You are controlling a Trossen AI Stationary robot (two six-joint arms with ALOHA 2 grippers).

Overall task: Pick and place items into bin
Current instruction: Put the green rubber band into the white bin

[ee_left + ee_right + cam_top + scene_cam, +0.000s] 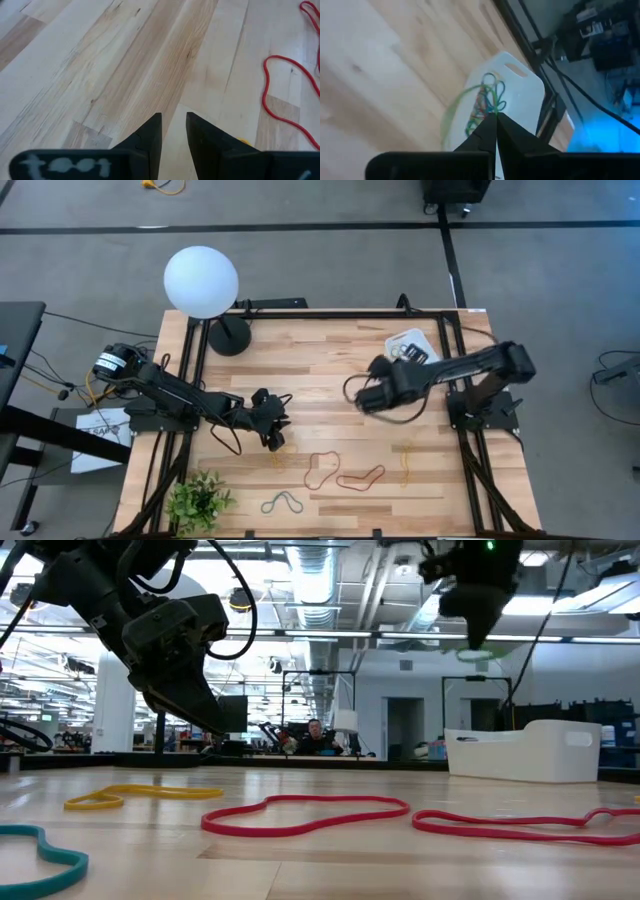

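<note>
Several loose rubber bands lie flat on the wooden table: a yellow one (278, 456), two red ones (321, 470) (360, 478), another yellow one (406, 463) and a grey-blue one (283, 502). The white bin (412, 345) stands at the far right with several coloured bands in it (487, 102). My right gripper (362, 398) is raised above the table near the bin and is shut on a green band (454, 114). My left gripper (174, 131) hovers low over bare wood by the first yellow band, with its fingers apart and nothing between them. My right gripper pinches the green band at one spot of its loop (489, 111) between its two fingertips. The fingers slant down from above. The band is lifted clear of the table and hangs slack below the tips as an open loop (478, 653).
A white globe lamp (202, 282) stands at the far left corner and a small green plant (198, 502) at the near left corner. Black frame rails (452, 370) run along the table's sides. Bare wood lies between the bin and the loose bands.
</note>
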